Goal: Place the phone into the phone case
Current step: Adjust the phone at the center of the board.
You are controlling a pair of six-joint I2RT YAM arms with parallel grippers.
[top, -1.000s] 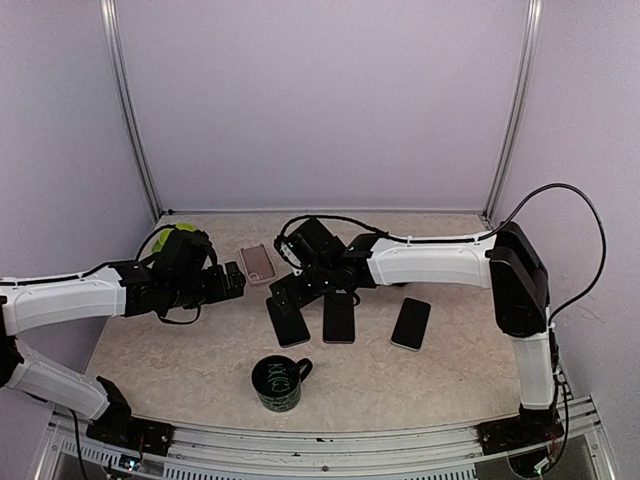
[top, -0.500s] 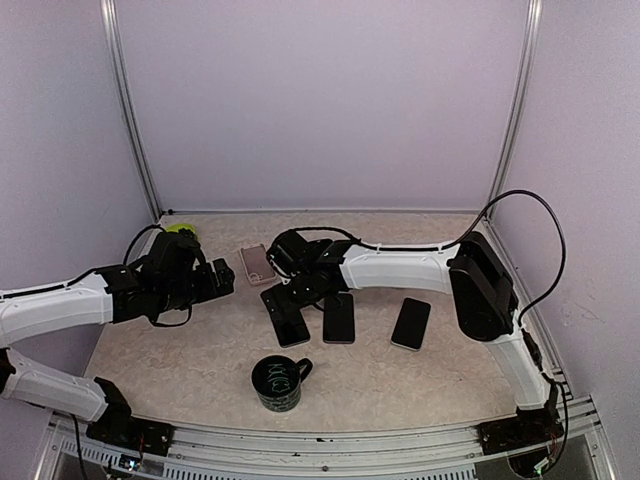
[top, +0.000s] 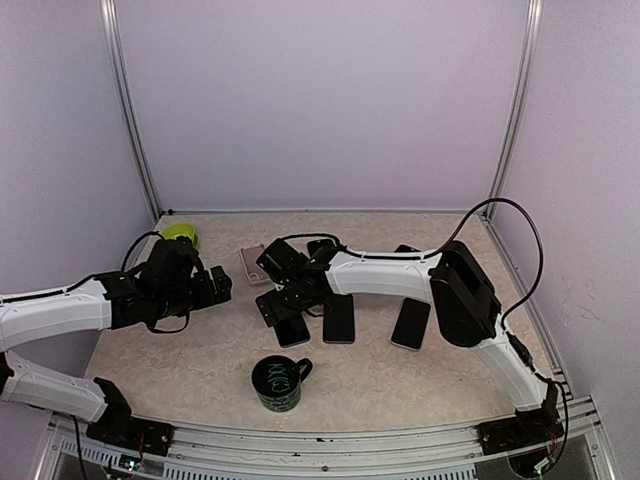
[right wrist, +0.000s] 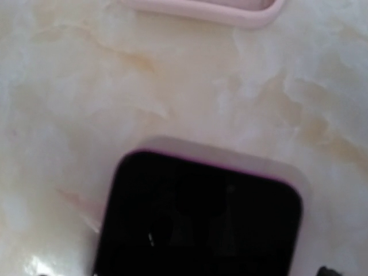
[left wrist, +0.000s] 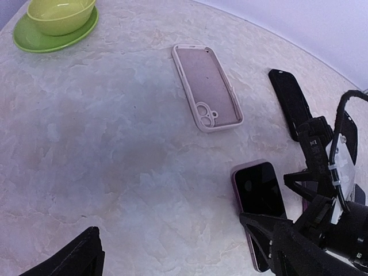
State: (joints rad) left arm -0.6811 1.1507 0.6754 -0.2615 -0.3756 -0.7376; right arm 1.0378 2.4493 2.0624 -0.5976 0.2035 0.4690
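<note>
On the marble-patterned table [top: 190, 365], the left hand [top: 222, 284], fingers spread and empty, hovers left of the pale pink phone case [left wrist: 207, 86], which lies open side up. Just right of the case and nearer, the purple-rimmed black phone [left wrist: 260, 198] lies flat, its long axis running near to far, roughly parallel to the case. The right hand [top: 272, 306], spread wide and gripping nothing, hangs directly over the phone, the nearer of the 2 hands.
</note>
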